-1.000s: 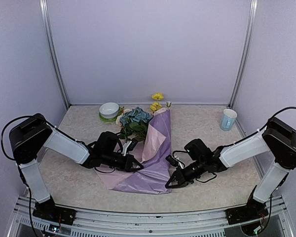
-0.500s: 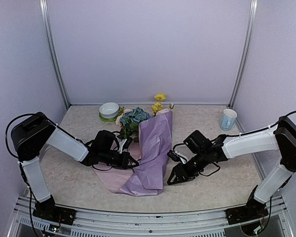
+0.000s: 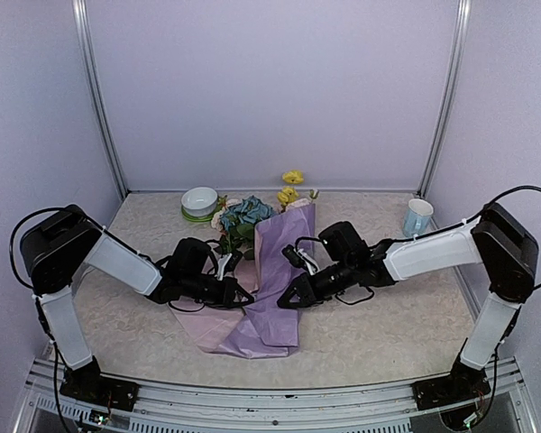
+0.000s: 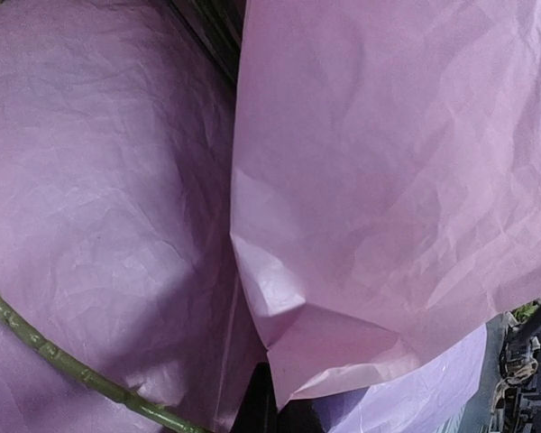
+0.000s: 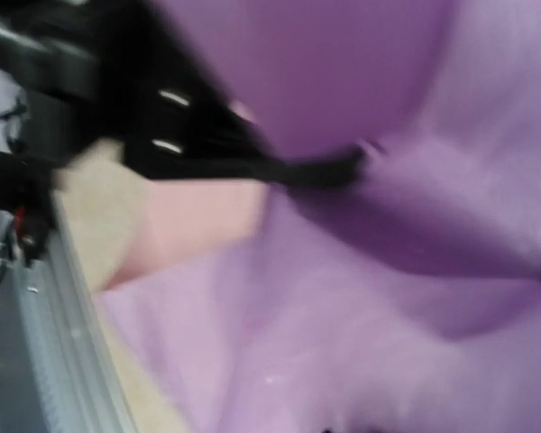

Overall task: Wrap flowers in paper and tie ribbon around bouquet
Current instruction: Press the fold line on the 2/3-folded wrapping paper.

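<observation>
Two black end effectors meet at the paper (image 3: 275, 271), a thin lilac sheet, matte and finely crinkled. It lies just below the centre of the overhead view, with one long flap standing up and folded over. The left end effector (image 3: 246, 296) is pinched closed on a fold at the sheet's left side. Up close, the creased edge narrows to a point at its dark fingers (image 4: 255, 410). The right end effector (image 3: 285, 301) is at the flap's right face. Its own camera is blurred, but its jaws are partly open.

The flowers (image 3: 246, 216) lie on the sheet with their heads toward the upper centre: a ruffled blue hydrangea, yellow blooms and dark leaves. A knobbly green stem (image 4: 63, 361) crosses the paper. A round white bowl (image 3: 199, 200) sits to the upper left of the flowers. A pale blue mug (image 3: 417, 217) stands at the far right on the mottled beige tabletop (image 3: 388, 307).
</observation>
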### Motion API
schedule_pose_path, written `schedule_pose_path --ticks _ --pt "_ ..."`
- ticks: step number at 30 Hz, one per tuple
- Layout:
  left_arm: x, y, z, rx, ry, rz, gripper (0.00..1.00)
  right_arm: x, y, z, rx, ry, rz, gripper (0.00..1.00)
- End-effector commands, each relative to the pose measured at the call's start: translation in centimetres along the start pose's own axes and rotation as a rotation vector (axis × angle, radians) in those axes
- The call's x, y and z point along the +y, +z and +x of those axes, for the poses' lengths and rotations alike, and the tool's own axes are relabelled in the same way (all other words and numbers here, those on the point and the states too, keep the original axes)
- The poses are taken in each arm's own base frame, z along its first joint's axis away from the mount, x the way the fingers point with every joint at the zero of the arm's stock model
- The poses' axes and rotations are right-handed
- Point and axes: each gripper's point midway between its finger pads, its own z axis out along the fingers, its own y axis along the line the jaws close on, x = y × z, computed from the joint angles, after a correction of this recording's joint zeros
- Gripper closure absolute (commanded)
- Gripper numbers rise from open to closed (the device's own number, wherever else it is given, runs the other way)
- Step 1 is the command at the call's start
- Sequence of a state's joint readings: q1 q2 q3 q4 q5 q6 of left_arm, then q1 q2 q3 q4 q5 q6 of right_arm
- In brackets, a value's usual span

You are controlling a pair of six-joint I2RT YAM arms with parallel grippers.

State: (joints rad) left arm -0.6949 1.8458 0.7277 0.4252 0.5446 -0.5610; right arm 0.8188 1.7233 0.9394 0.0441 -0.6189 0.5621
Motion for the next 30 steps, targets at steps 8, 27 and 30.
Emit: schedule_pose_path --ticks 8,27,30 --pt "0.7 -0.5 -0.5 -0.048 -0.039 -0.033 0.66 -4.5 3.2 4.8 0.129 0.079 0.121 0.75" --pt "-0.5 -2.9 -8.6 -0.271 0.09 -0.018 0.71 -4.4 2.6 7.2 0.209 0.011 0.165 0.73" --pt "-0.5 -2.3 -8.6 -0.257 0.091 -0.002 1.0 -3.7 1.7 7.2 0.215 -0.029 0.178 0.72"
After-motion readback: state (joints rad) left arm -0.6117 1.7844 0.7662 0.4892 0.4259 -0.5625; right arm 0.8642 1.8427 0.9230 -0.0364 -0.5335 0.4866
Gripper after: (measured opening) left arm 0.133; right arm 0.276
